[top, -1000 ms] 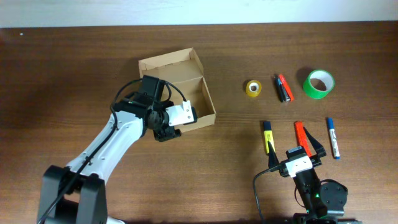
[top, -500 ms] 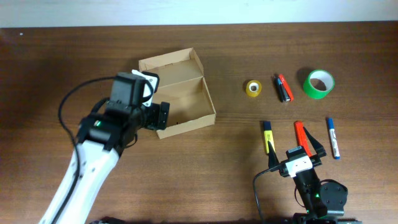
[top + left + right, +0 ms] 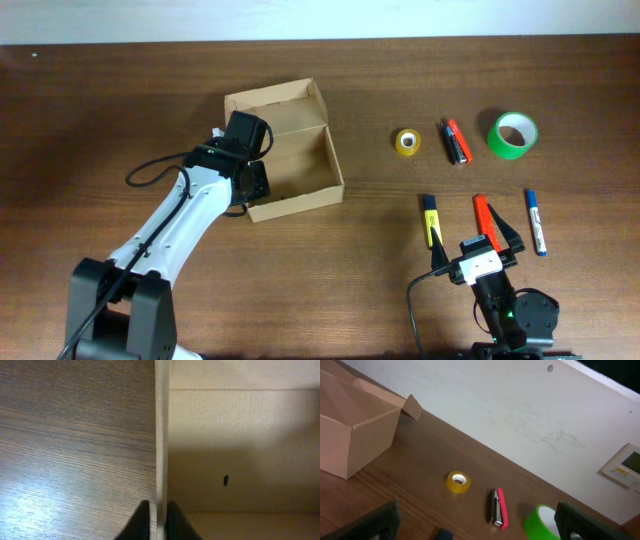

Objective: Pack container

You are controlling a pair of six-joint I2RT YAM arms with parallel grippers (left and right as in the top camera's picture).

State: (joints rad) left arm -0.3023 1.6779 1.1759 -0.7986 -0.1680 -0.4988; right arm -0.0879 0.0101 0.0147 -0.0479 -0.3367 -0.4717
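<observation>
The container [image 3: 300, 130] is an open brown cardboard box left of centre in the overhead view, its flap lid folded back. My left gripper [image 3: 250, 184] sits at the box's front-left corner. In the left wrist view its dark fingertips [image 3: 159, 521] pinch the thin left wall [image 3: 161, 435], one finger outside over the wood and one inside the bare box. My right gripper [image 3: 482, 244] is held raised at the front right with its fingers spread wide and nothing between them. From the right wrist the box [image 3: 350, 420] shows at far left.
A yellow tape roll [image 3: 407, 142], a red-and-black stapler [image 3: 456, 141] and a green tape roll [image 3: 512, 134] lie right of the box. Nearer the right gripper lie a yellow marker [image 3: 431, 220], an orange one [image 3: 484, 218] and a blue one [image 3: 536, 220].
My left gripper left the box's front wall, swung to its left side, opened, then shut on the left wall. The right arm has not moved.
</observation>
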